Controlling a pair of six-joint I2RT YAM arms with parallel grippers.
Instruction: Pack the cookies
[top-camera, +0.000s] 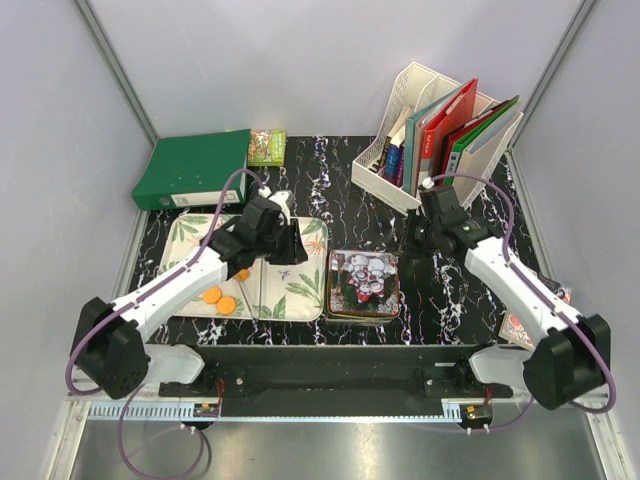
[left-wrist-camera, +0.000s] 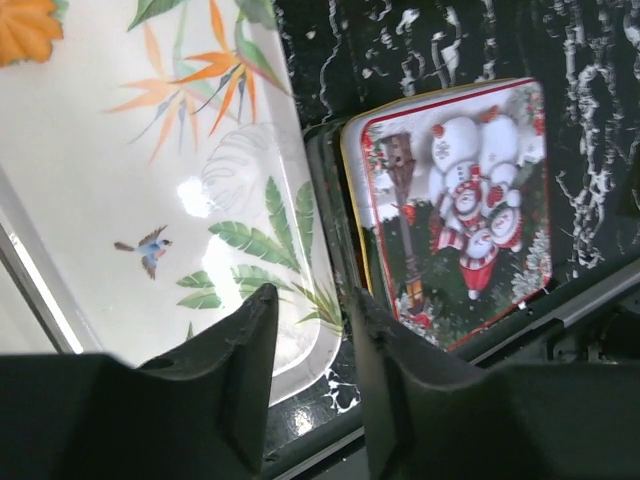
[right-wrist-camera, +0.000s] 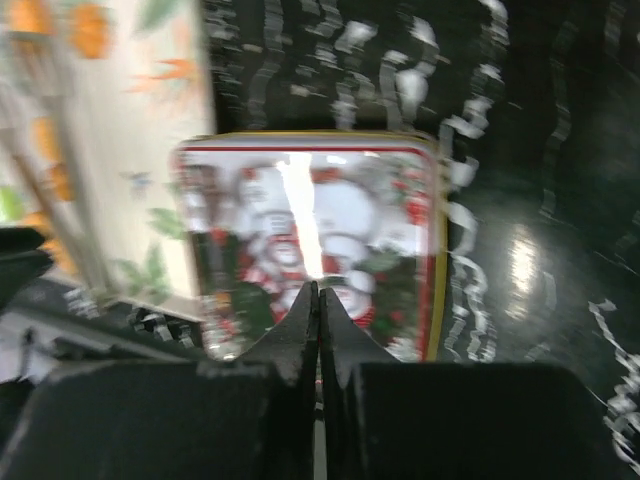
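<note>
Robot test cell dressed with office props. Plain grey panel walls (top-camera: 330, 60) and metal corner posts (top-camera: 115, 70) box in a black marbled table (top-camera: 450, 290). Green ring binder (top-camera: 192, 168) and white file rack (top-camera: 420, 100) of folders at the back. Two robot arms (top-camera: 170, 290) bolted to a front rail (top-camera: 330, 362).

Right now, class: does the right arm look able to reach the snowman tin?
Probably yes. The snowman tin lies just ahead of the right gripper with nothing between; its jaws are shut, so they must open first.
</note>
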